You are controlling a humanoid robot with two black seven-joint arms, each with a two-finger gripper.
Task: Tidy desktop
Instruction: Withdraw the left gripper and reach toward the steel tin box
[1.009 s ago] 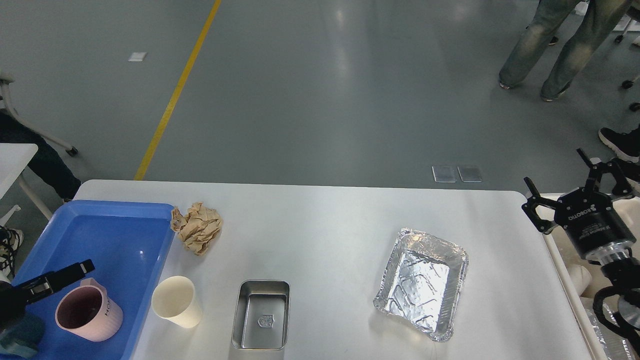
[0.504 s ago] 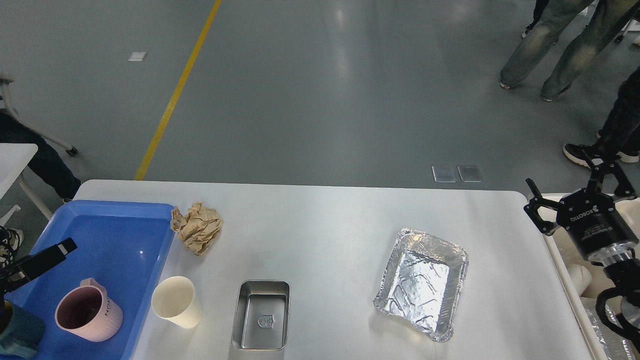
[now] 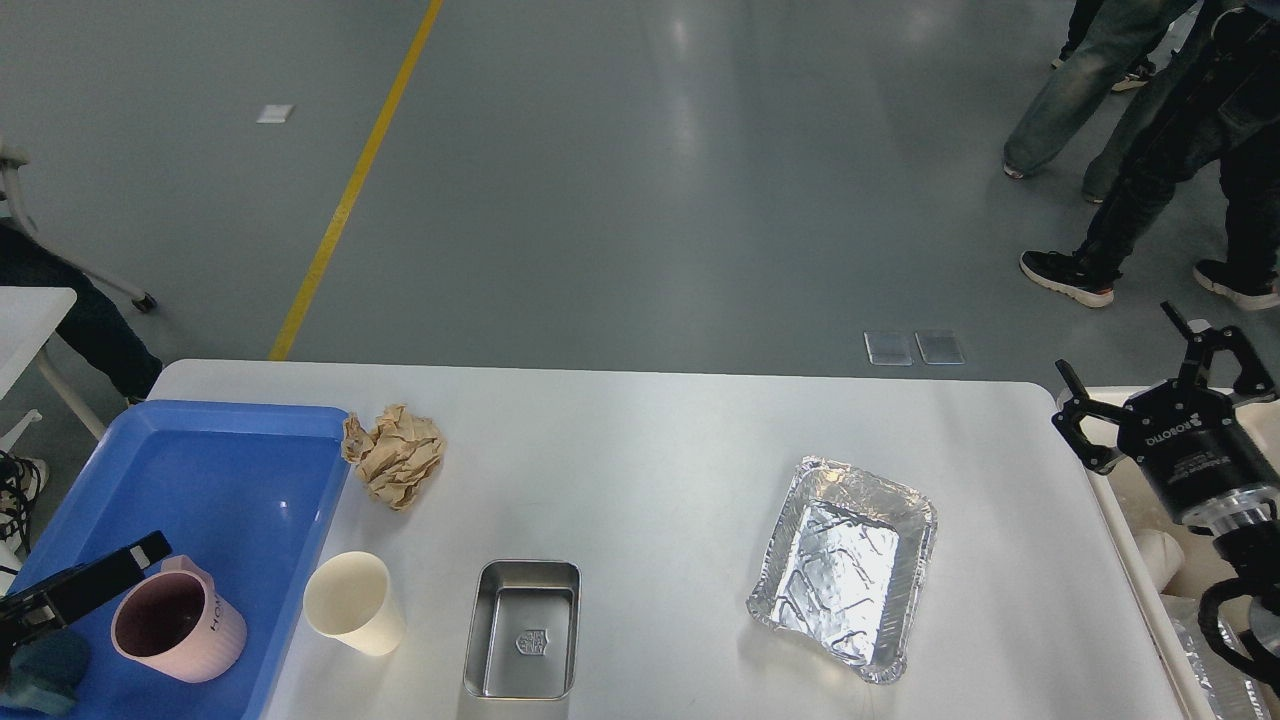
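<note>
Head view: my right gripper (image 3: 1160, 385) is wide open, empty, right of desktop (image 3: 650, 470); left gripper (image 3: 140, 550) is over the blue tray, its state I cannot tell.

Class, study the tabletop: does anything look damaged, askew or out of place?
Yes. A crumpled brown paper wad lies beside the blue tray, plainly litter, and the foil tray sits skewed on the desktop, rim dented.

This looks like a robot lab or industrial test hall. A wide grey coated floor (image 3: 620, 180) carries a painted yellow line (image 3: 350, 190), as marked work areas do. People in jeans (image 3: 1075, 85) stand about nearby, and another table (image 3: 30, 320) stands at the left edge.
</note>
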